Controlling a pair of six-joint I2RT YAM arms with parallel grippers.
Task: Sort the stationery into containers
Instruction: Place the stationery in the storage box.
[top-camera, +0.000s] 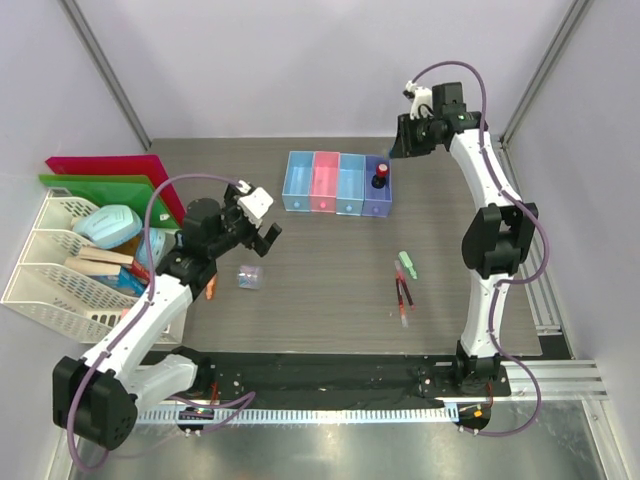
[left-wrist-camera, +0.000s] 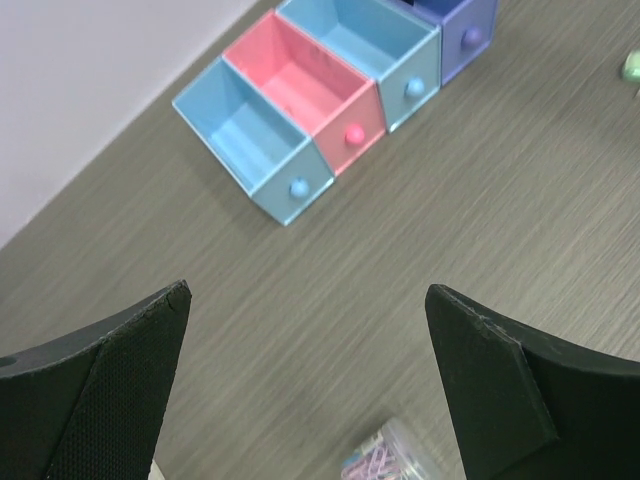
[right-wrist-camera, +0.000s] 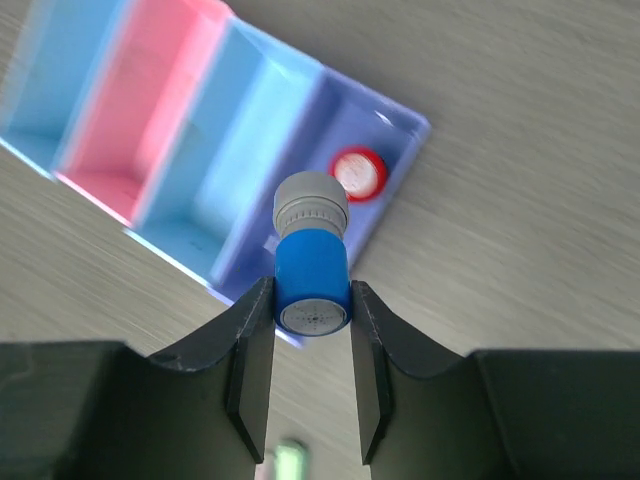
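Observation:
The four joined boxes (top-camera: 337, 183) stand at the back middle, coloured blue, pink, blue, purple; they also show in the left wrist view (left-wrist-camera: 330, 90). A red-capped bottle (top-camera: 380, 178) stands in the purple box (right-wrist-camera: 395, 140). My right gripper (right-wrist-camera: 311, 290) is shut on a blue-capped bottle (right-wrist-camera: 312, 275), held above the purple box's edge. My left gripper (top-camera: 255, 225) is open and empty above the table, just beyond a clear bluish packet (top-camera: 249, 276) of clips (left-wrist-camera: 385, 458). A green eraser (top-camera: 407, 264) and thin red-and-black pens (top-camera: 402, 290) lie mid-right. An orange marker (top-camera: 212, 290) peeks out beside the left arm.
White mesh trays (top-camera: 60, 270) holding pale blue objects (top-camera: 108, 225) stand at the left edge. Red and green flat folders (top-camera: 110, 170) lie behind them. Grey walls close in the back and both sides.

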